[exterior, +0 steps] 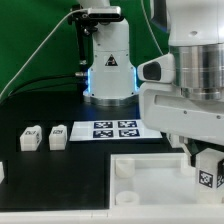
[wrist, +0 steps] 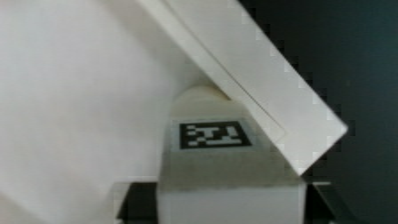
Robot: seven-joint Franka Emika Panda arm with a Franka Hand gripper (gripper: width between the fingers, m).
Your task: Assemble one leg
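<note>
My gripper (exterior: 205, 163) is shut on a leg (exterior: 209, 176), a small white block with a black-and-white tag, and holds it over the exterior view's right part of the white square tabletop (exterior: 158, 178). In the wrist view the leg (wrist: 215, 140) stands between my two dark fingers (wrist: 141, 203), its tagged face toward the camera. Its far end is close to the tabletop's raised edge (wrist: 249, 75), and I cannot tell whether they touch. Two more legs (exterior: 30, 138) (exterior: 58, 135) lie on the black table at the exterior view's left.
The marker board (exterior: 110, 130) lies in front of the robot base (exterior: 108, 70). A raised corner socket (exterior: 124, 168) shows on the tabletop's near left corner. Another white piece (exterior: 2, 172) is cut off at the exterior view's left edge. Cables run behind the base.
</note>
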